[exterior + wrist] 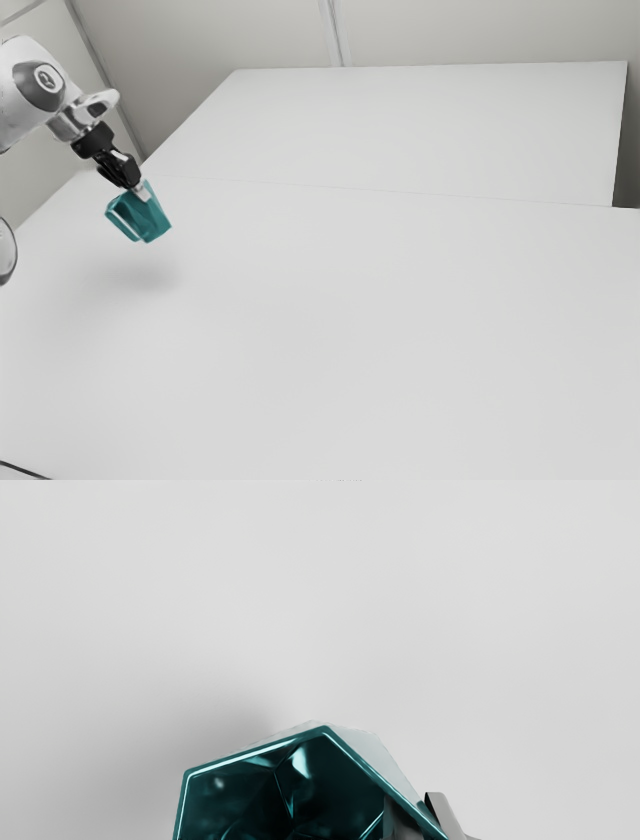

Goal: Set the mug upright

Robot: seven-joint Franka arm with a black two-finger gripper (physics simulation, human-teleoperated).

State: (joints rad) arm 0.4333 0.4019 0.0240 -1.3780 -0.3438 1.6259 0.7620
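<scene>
Nearest your wrist camera, the gripper [140, 191] pinches the wall of the teal faceted mug [150, 222], one finger inside the mouth and the other against the outside; the contact runs partly off the wrist view's edge, so that grip is as well as you can judge it. You have the mug's angular rim and dark, glossy interior facing the wrist camera. In the exterior view, you see the mug held in the air, tilted, its mouth turned toward the exterior view's left. Beyond it is the white tabletop [350, 330], with a soft shadow [145, 276] below the mug and a thin seam running across. Farther off, past the table's far edge, stands a pale wall [450, 30].
</scene>
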